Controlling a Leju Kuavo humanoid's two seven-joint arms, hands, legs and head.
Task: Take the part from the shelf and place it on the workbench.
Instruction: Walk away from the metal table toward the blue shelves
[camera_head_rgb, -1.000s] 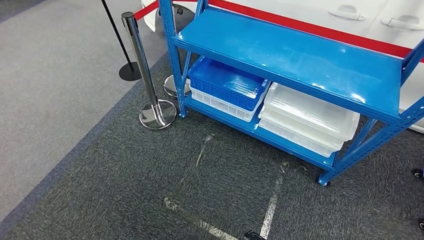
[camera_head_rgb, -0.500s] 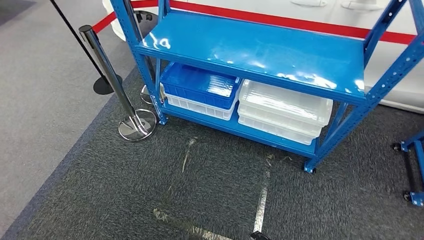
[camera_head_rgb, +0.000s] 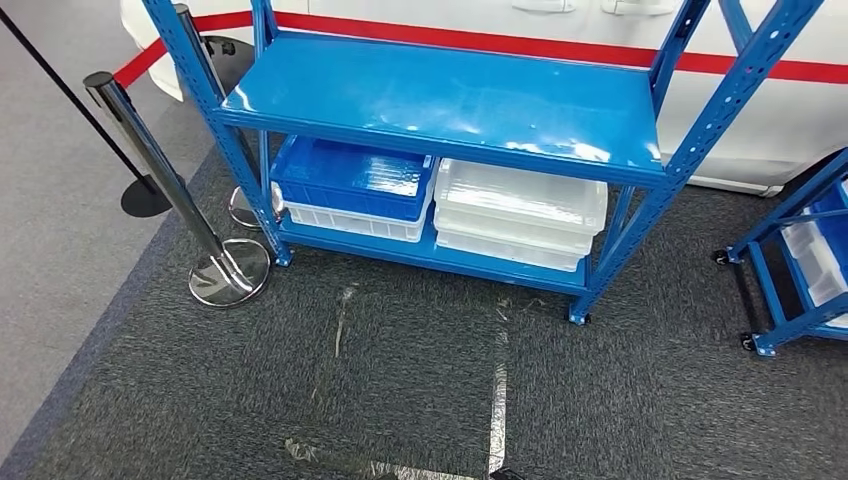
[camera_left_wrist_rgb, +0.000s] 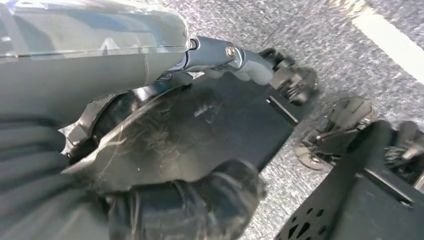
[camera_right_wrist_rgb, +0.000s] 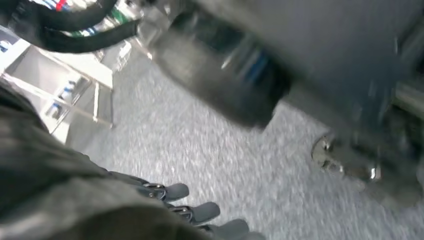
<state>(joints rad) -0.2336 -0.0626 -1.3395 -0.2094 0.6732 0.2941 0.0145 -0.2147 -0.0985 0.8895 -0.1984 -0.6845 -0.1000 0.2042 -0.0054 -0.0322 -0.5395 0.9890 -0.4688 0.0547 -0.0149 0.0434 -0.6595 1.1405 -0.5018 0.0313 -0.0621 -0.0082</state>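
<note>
Camera view has swung rightward, not the blue shelf (camera_head_rgb: 440, 105); dark carpet (camera_head_rgb: 400, 380) beneath. Left fingers indeterminate; right fingers (camera_right_wrist_rgb: 205, 212) extended, empty.

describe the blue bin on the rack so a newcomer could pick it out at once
Find the blue steel shelf rack in front of the white car with the red barrier belt across it. On its bottom shelf, left half, the blue bin sits on top of a white bin. The stack of clear bins beside it is translucent; this is the one solid blue bin on that shelf.
</note>
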